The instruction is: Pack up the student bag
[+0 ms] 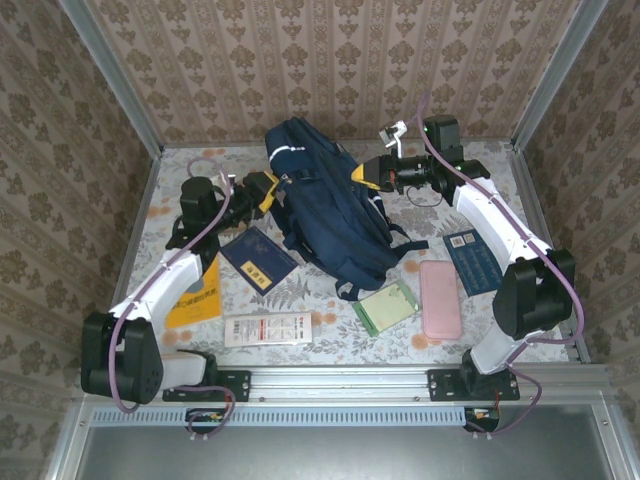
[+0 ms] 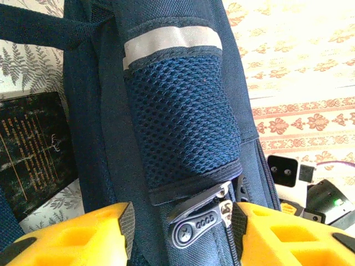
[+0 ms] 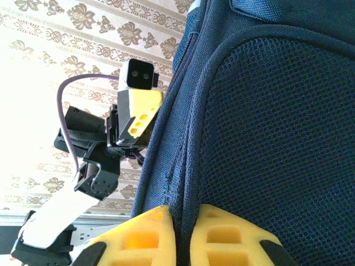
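Patterned table [image 1: 495, 165] is seen from above; the student bag [image 1: 330, 200] is laid at upper centre of the top view, slanting from upper left to lower right, with its straps trailing toward the lower edge.

Right gripper [image 1: 368, 172] is set against the bag's upper right side. In the right wrist view it [image 3: 183, 221] is closed, with a seam of navy fabric pinched between the yellow fingers.

Left gripper [image 1: 270, 190] is placed at the bag's upper left side. In the left wrist view it [image 2: 183, 221] is held apart, straddling the grey zip pull [image 2: 199, 221] below the mesh side pocket [image 2: 183, 122]. Whether the fabric is actually clamped cannot be told.

Loose items are spread across the lower half of the top view:
- pink case [image 1: 440, 298], lower right
- navy booklet [image 1: 258, 258], just left of the bag
- white box [image 1: 266, 328], lower centre-left
- green notebook [image 1: 385, 307], just left of the pink case
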Controlling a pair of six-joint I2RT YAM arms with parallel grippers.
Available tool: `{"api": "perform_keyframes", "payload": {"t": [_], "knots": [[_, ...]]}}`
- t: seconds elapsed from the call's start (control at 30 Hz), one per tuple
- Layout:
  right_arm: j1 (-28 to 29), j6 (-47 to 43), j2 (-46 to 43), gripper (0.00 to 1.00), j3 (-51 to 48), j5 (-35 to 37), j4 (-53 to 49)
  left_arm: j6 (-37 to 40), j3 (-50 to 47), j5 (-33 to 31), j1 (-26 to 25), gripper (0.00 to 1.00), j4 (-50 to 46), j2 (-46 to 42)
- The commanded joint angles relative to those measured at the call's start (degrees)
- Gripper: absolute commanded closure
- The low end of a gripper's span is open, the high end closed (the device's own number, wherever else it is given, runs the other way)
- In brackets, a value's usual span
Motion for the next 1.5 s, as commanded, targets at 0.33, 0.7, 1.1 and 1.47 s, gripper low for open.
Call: {"api": "perform_keyframes", "payload": {"t": [0.33, 0.7, 1.1, 1.47], "knots": [[-0.23, 0.06, -4.08, 1.00, 0.71, -6.53, 8.99, -1.90, -0.09, -1.58, -2.91, 0.57, 5.68, 1.90], [-0.24, -0.45, -3.73, 1.00, 0.52, -6.37, 8.58, -0.70, 0.28, -2.53, -3.54, 0.69, 4.66, 0.67], [-0.19, -1.79, -2.80, 1.00, 1.34, -6.01, 6.72, 0.53, 0.39, -2.26, -3.54, 0.63, 1.50, -2.30], [-0.21, -2.38, -2.32, 1.00, 1.91, -5.79, 5.78, 0.40, -0.18, -2.09, -3.80, 0.65, 0.78, -3.56]]}}
